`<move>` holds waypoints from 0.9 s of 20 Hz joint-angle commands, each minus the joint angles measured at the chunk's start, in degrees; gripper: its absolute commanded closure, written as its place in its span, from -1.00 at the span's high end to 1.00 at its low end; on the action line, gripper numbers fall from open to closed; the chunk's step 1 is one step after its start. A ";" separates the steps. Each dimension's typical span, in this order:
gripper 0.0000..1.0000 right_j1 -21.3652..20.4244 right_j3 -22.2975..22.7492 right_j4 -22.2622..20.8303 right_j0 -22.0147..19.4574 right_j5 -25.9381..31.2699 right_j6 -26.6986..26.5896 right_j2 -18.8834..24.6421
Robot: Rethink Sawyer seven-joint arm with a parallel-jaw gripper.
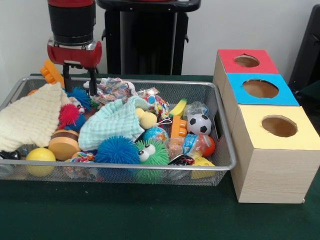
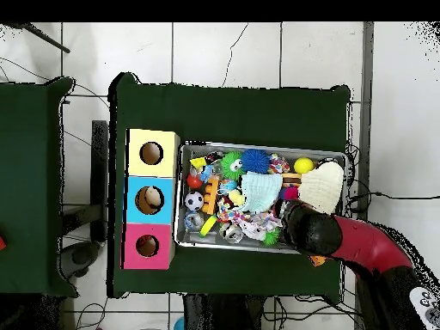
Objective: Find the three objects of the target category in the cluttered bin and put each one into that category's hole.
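Note:
A wire mesh bin (image 1: 226,131) holds a heap of toys and cloths. My gripper (image 1: 79,82) hangs over the bin's back left corner, open, with nothing between its fingers (image 1: 93,80). Just below it lie a small blue spiky ball (image 1: 80,95) and a pink spiky ball (image 1: 69,114). Three boxes stand beside the bin, with a red hole (image 1: 247,61), a blue hole (image 1: 260,89) and a yellow hole (image 1: 279,126). In the overhead view the arm (image 2: 361,245) covers the gripper at the bin's corner (image 2: 296,245).
Also in the bin: cream cloth (image 1: 30,120), mint cloth (image 1: 112,124), large blue spiky ball (image 1: 117,150), green fuzzy toy with eyes (image 1: 152,155), soccer ball (image 1: 199,124), yellow ball (image 1: 41,160), banana (image 1: 178,106), rope toy (image 1: 112,90), orange toy (image 1: 50,74).

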 commanded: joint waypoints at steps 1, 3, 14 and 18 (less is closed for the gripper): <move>1.00 -0.58 -2.30 -4.08 0.53 7.20 -8.53 5.77; 1.00 -0.85 -2.04 -4.04 1.22 7.02 -7.11 5.30; 1.00 -5.21 -0.26 -3.65 7.45 10.45 -5.84 5.35; 1.00 -5.80 0.24 -4.16 7.98 11.16 -8.70 7.28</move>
